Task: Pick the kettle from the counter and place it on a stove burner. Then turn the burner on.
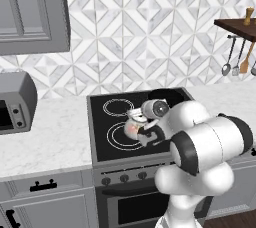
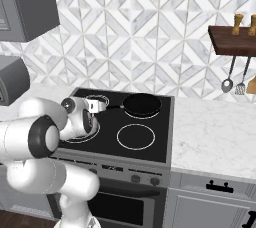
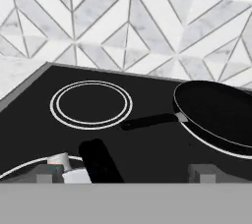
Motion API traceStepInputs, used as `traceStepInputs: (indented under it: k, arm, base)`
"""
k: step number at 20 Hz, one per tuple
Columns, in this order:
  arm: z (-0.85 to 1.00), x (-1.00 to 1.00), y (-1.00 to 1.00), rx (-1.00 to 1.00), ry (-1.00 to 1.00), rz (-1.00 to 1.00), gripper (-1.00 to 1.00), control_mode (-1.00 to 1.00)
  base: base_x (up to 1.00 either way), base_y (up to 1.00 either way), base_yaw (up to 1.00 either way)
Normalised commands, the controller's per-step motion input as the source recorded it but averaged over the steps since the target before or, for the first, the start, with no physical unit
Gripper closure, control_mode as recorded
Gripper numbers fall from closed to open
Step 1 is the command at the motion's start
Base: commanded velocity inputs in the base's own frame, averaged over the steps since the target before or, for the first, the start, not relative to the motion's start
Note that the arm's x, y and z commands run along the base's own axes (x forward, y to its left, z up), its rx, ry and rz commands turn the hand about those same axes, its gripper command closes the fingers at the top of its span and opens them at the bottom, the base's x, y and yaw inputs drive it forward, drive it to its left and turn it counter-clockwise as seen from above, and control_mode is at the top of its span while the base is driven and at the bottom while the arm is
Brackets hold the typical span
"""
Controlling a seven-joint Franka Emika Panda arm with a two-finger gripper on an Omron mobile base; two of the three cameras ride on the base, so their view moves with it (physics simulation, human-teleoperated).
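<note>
The small silvery kettle [image 1: 132,129] stands on the stove burner [image 1: 120,136], the large double-ring circle at the front left of the black cooktop. In the hand view its pale top [image 3: 63,161] and thin black handle [image 3: 100,161] rise at the bottom edge, inside the burner's white arc [image 3: 19,167]. My gripper [image 3: 123,175] is open just above and behind the kettle; the handle sits between the wide-apart fingertips [image 3: 201,172] without touching them. From the left base view, the gripper [image 1: 146,134] hangs right beside the kettle. The arm hides the kettle in the right base view.
A flat black frying pan [image 2: 142,104] rests on the back right circle, its handle [image 3: 147,120] pointing toward the small double-ring circle [image 3: 91,103]. A single-ring circle [image 2: 135,136] lies front right. Knobs [image 1: 124,177] line the stove front. A toaster oven [image 1: 15,103] stands on the counter [image 1: 55,137].
</note>
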Motion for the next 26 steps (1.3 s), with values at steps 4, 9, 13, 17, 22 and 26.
traceStepInputs:
  k: [4, 9, 13, 17, 22, 26]
  arm:
    - [1.0, 0.37, 0.0, 0.11, 0.0, -0.01, -1.0, -1.0]
    - [1.0, 0.06, 0.02, 0.09, 0.03, 0.0, -1.0, -1.0]
    - [1.0, -0.02, 0.12, 0.01, 0.15, 0.0, -1.0, -1.0]
    - [0.99, -0.76, 0.18, 0.0, 0.17, 0.0, -1.0, -1.0]
    - [0.13, -1.0, 0.75, -0.04, 0.01, 0.01, -1.0, -1.0]
    - [-0.87, -1.0, 1.0, -0.08, -0.06, 0.06, -1.0, -1.0]
  base:
    - [0.0, 0.0, 0.0]
    - [0.0, 0.0, 0.0]
    - [0.0, 0.0, 0.0]
    - [0.0, 0.0, 0.0]
    - [0.0, 0.0, 0.0]
    - [0.0, 0.0, 0.0]
